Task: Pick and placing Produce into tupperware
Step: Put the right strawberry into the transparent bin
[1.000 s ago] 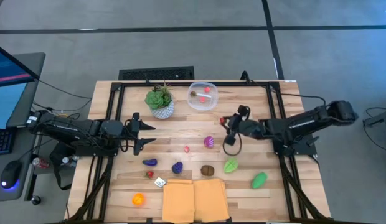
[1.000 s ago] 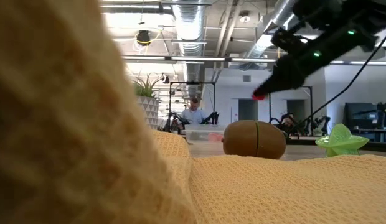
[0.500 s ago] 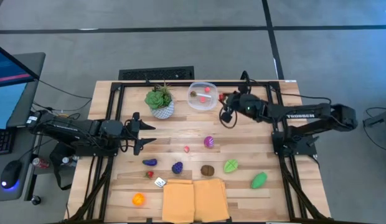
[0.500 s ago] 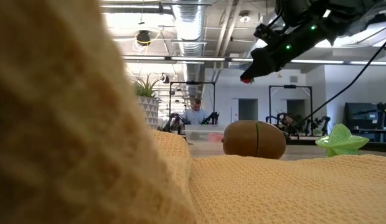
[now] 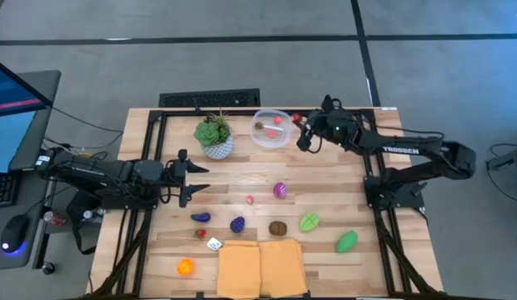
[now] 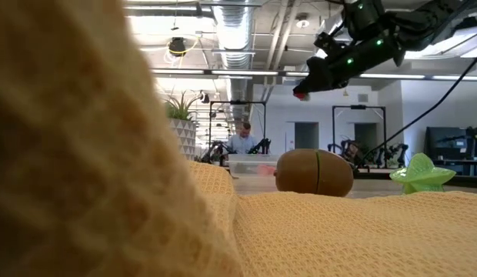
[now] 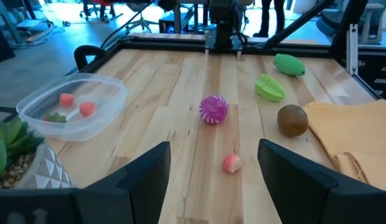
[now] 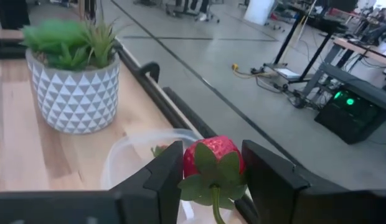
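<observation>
The right gripper (image 5: 299,133) is in the air just beside the clear tupperware (image 5: 272,129), and its fingers are closed on a toy strawberry (image 8: 212,160), probably so that it can drop it inside. The tupperware is thin, glossy plastic with rounded corners and already holds a few small pieces. The left gripper (image 5: 192,179) waits half open and empty near the table's left side. Other produce lies loose on the wooden slats: a striped purple ball (image 5: 280,190), a smooth brown kiwi (image 5: 278,227).
</observation>
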